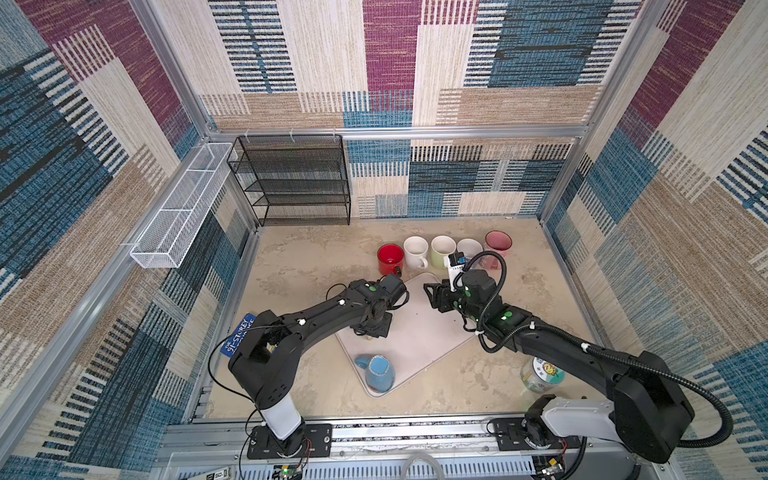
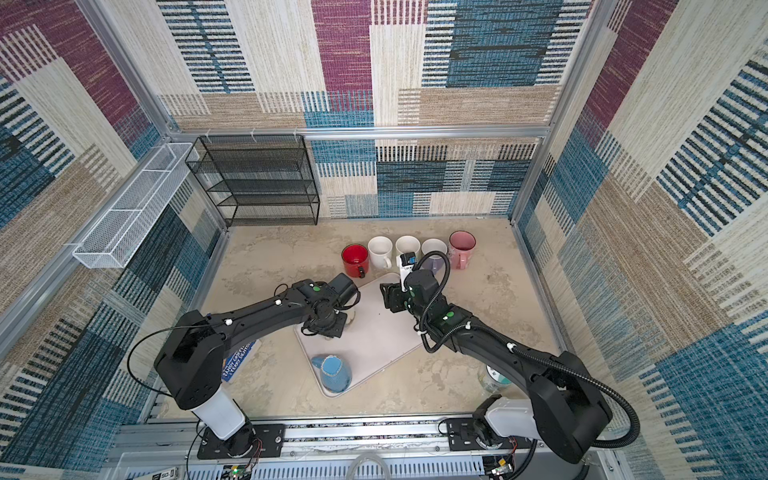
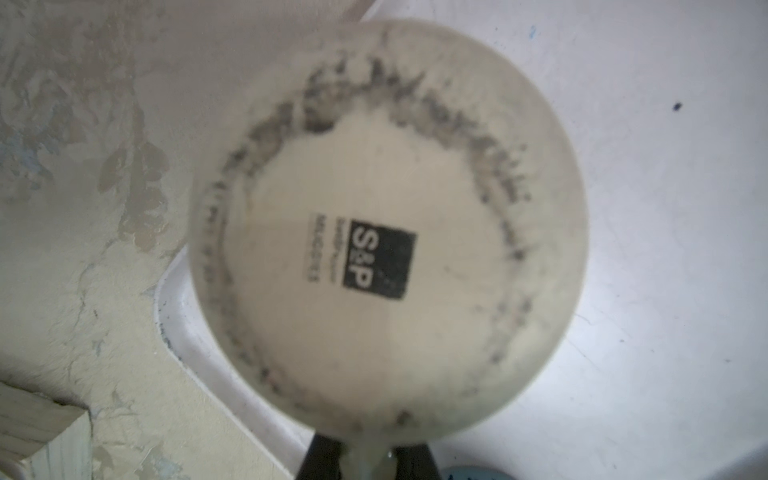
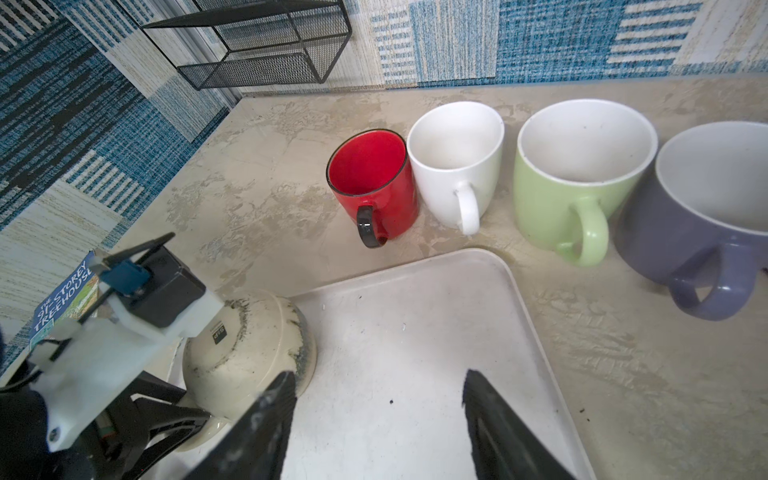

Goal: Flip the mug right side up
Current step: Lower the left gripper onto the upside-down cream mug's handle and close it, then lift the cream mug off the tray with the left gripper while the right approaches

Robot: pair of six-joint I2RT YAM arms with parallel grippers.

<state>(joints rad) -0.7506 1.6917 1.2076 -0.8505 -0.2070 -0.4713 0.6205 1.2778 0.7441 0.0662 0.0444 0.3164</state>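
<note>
With the left fingers (image 3: 320,457) clenched on the handle (image 3: 368,459) of the cream mug (image 3: 386,249), mouth-down at the tray (image 4: 415,332) edge, and the right fingers (image 4: 270,407) released nearby, lift clear before rolling the wrist, gripping firmly.

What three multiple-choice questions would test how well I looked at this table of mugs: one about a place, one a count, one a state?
1. Where is the blue mug?
A) on the tray
B) in the black rack
C) on the book

2. How many mugs stand in the back row?
A) three
B) five
C) seven

3. How does the cream mug sit?
A) upright
B) on its side
C) upside down

Answers:
1 A: it sits at the tray's near corner.
2 B: the row holds the red mug, white mug, green mug, purple mug and pink mug.
3 C: its stamped base faces up.
</note>
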